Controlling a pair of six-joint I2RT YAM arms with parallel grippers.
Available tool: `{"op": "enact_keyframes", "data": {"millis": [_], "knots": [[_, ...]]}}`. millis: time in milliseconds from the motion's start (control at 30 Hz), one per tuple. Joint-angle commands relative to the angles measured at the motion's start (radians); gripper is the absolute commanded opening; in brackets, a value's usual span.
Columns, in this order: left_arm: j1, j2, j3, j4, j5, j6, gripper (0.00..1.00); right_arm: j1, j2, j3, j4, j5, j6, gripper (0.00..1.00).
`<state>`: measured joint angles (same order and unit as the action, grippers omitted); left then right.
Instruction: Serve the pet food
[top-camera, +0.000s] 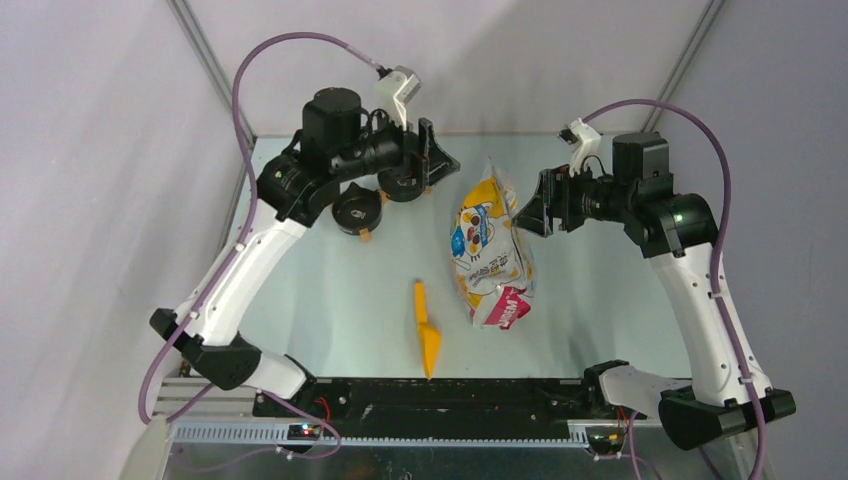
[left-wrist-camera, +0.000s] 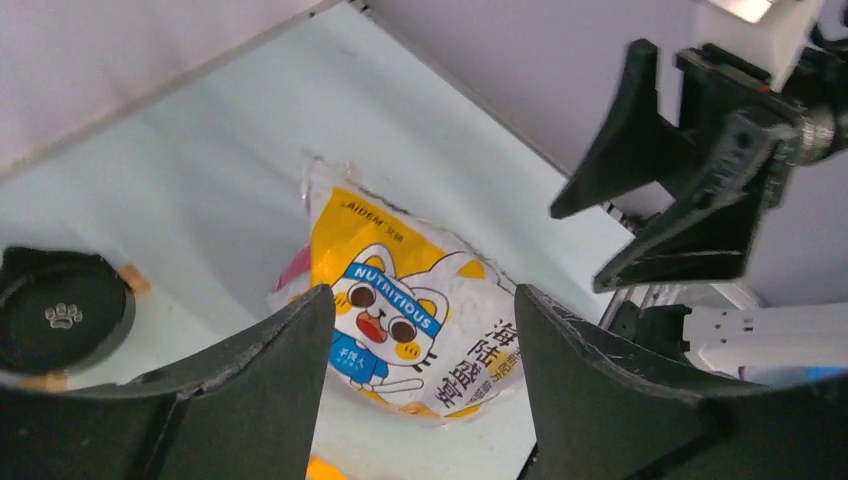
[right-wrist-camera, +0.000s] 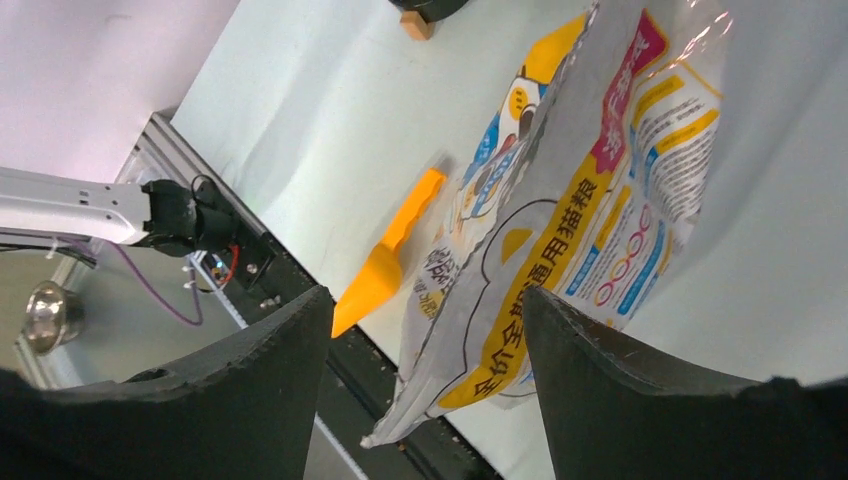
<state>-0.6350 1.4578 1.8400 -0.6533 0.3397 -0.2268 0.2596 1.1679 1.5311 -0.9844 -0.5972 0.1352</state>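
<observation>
No kibble shows in any view. The white-yellow-pink cartoon-cat bag (top-camera: 490, 250) lies in the middle of the table and looks closed. It also shows in the left wrist view (left-wrist-camera: 420, 320) and the right wrist view (right-wrist-camera: 570, 200). My left gripper (top-camera: 440, 160) is open and empty, raised left of the bag's far end, jaws wide apart (left-wrist-camera: 420, 295). My right gripper (top-camera: 530, 213) is open and empty just right of the bag's far end; the bag's edge shows between its jaws (right-wrist-camera: 425, 295), untouched. The orange scoop (top-camera: 427, 330) lies near the front edge, left of the bag.
Two black round bowls (top-camera: 357, 210) (top-camera: 405, 183) stand at the far left under the left arm; one with a paw print shows in the left wrist view (left-wrist-camera: 62, 315). The black rail (top-camera: 450, 395) runs along the near edge. The scoop shows in the right wrist view (right-wrist-camera: 390, 255).
</observation>
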Motion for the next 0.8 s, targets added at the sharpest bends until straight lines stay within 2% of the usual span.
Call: {"op": "enact_keyframes", "data": {"millis": [0,33,67,133,200,267,300,367,400,467,500,533,633,767], "knots": [[-0.078,0.012,0.031,-0.012,0.020,0.216,0.71,-0.026,0.014,-0.010,0.066,-0.001,-0.080,0.73],[-0.123,0.008,0.028,-0.032,0.008,0.265,0.70,-0.041,0.018,-0.013,0.053,-0.025,-0.085,0.71],[-0.159,-0.001,0.022,-0.038,-0.012,0.332,0.65,-0.048,0.018,-0.028,0.049,-0.029,-0.084,0.70],[-0.188,-0.008,-0.013,-0.045,-0.033,0.359,0.53,-0.055,0.002,-0.057,0.047,-0.001,-0.075,0.66],[-0.192,0.001,-0.060,-0.051,-0.013,0.301,0.45,-0.045,-0.017,-0.080,0.042,0.037,-0.082,0.61],[-0.193,0.009,-0.108,-0.046,0.019,0.217,0.42,-0.025,-0.035,-0.104,0.036,0.051,-0.101,0.58],[-0.193,0.008,-0.145,-0.022,0.048,0.152,0.45,-0.014,-0.044,-0.112,0.037,0.052,-0.106,0.57],[-0.194,0.009,-0.183,0.009,0.076,0.081,0.61,-0.006,-0.047,-0.128,0.037,0.047,-0.110,0.54],[-0.194,0.012,-0.192,0.016,0.090,0.061,0.64,-0.006,-0.045,-0.132,0.036,0.035,-0.110,0.52],[-0.193,0.022,-0.198,0.039,0.129,0.004,0.77,-0.001,-0.038,-0.137,0.038,0.032,-0.117,0.49],[-0.193,0.031,-0.199,0.057,0.145,-0.033,0.91,0.003,-0.036,-0.146,0.041,0.034,-0.119,0.49],[-0.195,0.035,-0.202,0.079,0.151,-0.049,0.95,0.004,-0.037,-0.151,0.049,0.036,-0.119,0.49],[-0.195,0.049,-0.215,0.121,0.180,-0.090,0.99,-0.001,-0.050,-0.185,0.057,0.014,-0.115,0.49],[-0.194,0.079,-0.216,0.154,0.237,-0.135,0.97,-0.008,-0.073,-0.209,0.030,-0.022,-0.130,0.51]]}}
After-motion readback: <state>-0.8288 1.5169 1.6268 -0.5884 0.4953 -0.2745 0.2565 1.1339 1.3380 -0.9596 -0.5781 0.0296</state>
